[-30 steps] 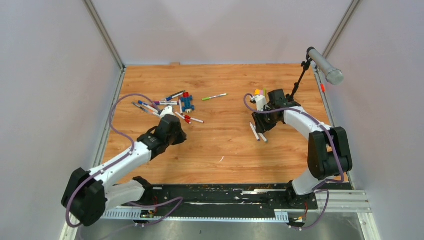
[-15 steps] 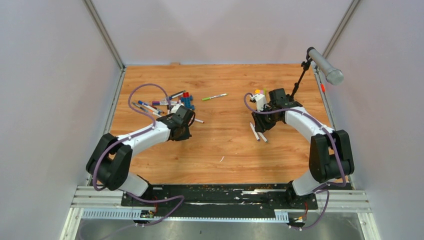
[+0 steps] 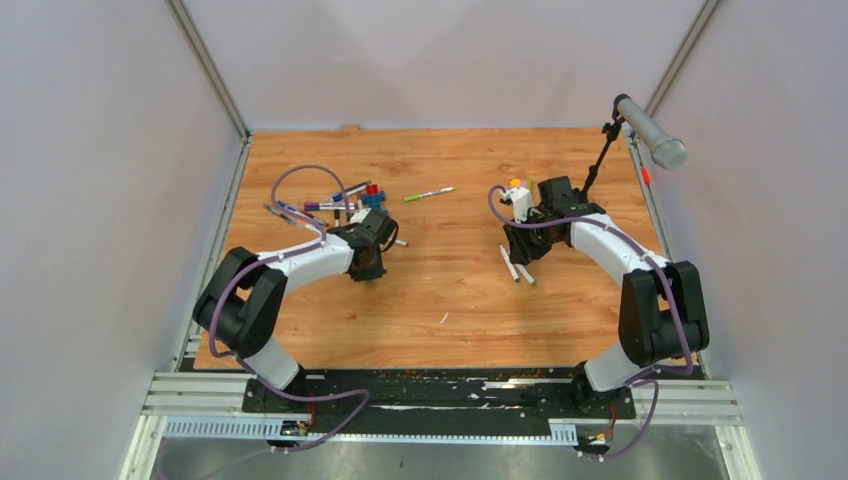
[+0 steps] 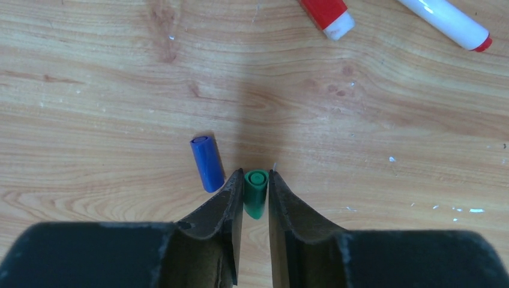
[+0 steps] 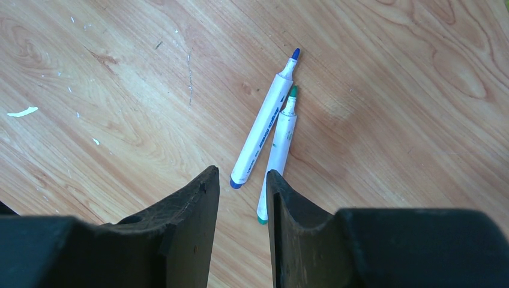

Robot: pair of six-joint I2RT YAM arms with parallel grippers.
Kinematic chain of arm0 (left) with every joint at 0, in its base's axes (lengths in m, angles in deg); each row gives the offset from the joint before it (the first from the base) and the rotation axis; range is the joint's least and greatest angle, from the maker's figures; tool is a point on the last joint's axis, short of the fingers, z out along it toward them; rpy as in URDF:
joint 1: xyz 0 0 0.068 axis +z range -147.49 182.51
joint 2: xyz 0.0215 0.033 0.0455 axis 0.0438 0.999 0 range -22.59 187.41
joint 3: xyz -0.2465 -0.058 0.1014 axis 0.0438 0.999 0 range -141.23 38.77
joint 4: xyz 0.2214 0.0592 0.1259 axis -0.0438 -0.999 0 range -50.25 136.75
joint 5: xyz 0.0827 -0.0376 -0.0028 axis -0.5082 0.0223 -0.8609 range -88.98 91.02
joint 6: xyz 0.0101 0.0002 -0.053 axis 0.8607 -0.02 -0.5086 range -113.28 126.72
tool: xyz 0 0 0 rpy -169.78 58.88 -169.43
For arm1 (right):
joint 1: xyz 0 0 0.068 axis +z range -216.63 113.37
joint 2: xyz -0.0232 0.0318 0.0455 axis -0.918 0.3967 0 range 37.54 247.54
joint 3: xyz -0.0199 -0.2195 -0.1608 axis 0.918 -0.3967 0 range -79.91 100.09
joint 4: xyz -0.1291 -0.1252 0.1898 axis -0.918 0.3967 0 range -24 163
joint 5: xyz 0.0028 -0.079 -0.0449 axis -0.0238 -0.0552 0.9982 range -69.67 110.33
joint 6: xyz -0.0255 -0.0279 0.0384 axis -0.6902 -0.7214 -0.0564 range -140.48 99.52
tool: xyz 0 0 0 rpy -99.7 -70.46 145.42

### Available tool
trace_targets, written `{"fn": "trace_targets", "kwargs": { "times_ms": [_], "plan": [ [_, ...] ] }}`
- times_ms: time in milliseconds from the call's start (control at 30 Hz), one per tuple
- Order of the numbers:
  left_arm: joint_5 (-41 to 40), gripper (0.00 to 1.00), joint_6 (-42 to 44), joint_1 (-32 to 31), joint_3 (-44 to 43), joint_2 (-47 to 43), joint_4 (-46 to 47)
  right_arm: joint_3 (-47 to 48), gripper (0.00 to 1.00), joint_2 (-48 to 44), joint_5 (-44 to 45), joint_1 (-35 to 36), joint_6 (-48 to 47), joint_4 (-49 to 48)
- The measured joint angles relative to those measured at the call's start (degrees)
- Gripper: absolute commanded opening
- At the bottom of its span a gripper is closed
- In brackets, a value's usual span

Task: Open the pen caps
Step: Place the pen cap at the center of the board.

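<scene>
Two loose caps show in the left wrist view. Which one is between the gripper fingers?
The green cap: it sits between the fingers of the left gripper. The blue cap lies outside them, to one side.

No wording can be read in any view. The only lettering is a line of dark blue print along the white barrel of the blue-tipped pen (image 5: 262, 126) in the right wrist view, too small and blurred to make out. The green-tipped pen (image 5: 278, 150) just beside it shows a plain barrel. From above, the pens are too small to tell.
</scene>
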Motion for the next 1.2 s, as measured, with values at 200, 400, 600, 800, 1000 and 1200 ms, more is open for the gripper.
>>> {"fn": "trace_targets", "kwargs": {
  "times_ms": [200, 400, 600, 800, 1000, 1200],
  "plan": [
    [-0.7, 0.38, 0.2, 0.0, -1.3, 0.8, -0.7, 0.0, 0.36, 0.0, -0.2, 0.0, 0.0, 0.0],
    [-0.8, 0.41, 0.3, 0.0, -1.5, 0.4, -1.4, 0.0, 0.36, 0.0, -0.3, 0.0, 0.0, 0.0],
    [0.5, 0.61, 5.4, 0.2, -2.3, -4.3, -1.1, 0.0, 0.36, -0.2, -0.4, 0.0, -0.2, 0.4],
    [5.7, 0.83, 16.0, 3.1, -2.4, -9.5, 3.0, 0.0, 0.36, -0.4, -0.8, 0.0, -0.2, 0.6],
    [10.6, 0.84, 23.7, 11.4, -4.2, -7.7, 4.5, 0.0, 0.36, -0.4, -1.2, 0.0, -0.4, 0.8],
    [12.8, 0.79, 28.2, 17.6, -12.5, 1.0, 3.6, 0.0, 0.36, -0.4, -1.4, 0.0, -0.5, 0.9]
  ]
}}
